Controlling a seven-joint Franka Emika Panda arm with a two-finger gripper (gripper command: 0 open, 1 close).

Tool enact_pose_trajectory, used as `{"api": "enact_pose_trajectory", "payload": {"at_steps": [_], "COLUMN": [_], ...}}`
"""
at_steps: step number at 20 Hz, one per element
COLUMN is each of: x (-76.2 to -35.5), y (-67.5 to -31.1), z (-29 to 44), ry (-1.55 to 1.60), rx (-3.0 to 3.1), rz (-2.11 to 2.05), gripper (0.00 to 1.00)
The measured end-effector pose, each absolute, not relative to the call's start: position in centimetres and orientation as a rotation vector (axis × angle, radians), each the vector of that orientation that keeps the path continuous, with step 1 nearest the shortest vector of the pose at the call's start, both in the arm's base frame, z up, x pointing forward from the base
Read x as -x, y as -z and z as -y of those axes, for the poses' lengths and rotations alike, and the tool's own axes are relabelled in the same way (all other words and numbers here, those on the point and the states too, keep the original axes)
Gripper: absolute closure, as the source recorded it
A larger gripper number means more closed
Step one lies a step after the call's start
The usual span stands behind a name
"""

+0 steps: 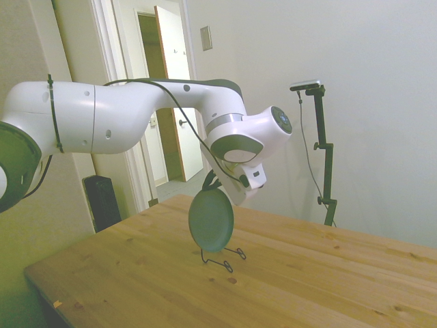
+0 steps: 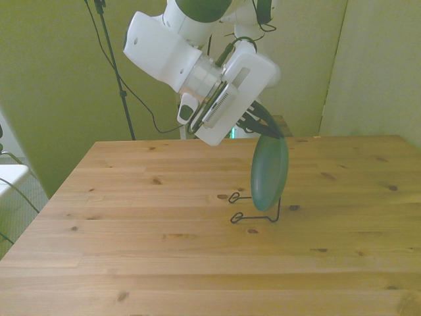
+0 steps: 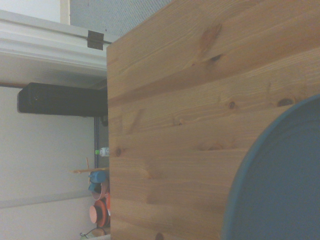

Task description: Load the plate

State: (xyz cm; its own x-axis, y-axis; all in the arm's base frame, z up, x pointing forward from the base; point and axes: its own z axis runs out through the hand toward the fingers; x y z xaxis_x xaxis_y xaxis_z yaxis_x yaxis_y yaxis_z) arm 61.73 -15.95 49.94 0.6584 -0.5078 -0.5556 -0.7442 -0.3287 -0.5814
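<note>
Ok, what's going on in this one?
The Franka arm's gripper holds a dark teal plate on edge by its upper rim, right at the black wire stand on the wooden table. The plate's lower edge sits at the stand's upright; whether it is seated yet is unclear.

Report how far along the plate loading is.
Done: the plate is picked up, held on edge by its top rim in the gripper. In hand: its lower edge sits down at the black wire stand, over the base wires near the upright. Left: letting go and backing off; whether the plate already bears on the stand cannot be told.
</note>
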Motion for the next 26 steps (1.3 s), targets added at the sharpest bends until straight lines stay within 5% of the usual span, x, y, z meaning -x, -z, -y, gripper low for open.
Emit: {"api": "enact_pose_trajectory", "payload": {"at_steps": [7,8,26], "x": [-61.7,-61.7,-61.7], "y": [-48.9,-48.9,-48.7], "z": [15.9,16.0,16.3], "ry": [-0.343,-0.339,-0.321], "rx": [2.006,2.006,2.011], "rz": [-0.980,-0.981,-0.982], "gripper": [1.00,0.00,0.00]}}
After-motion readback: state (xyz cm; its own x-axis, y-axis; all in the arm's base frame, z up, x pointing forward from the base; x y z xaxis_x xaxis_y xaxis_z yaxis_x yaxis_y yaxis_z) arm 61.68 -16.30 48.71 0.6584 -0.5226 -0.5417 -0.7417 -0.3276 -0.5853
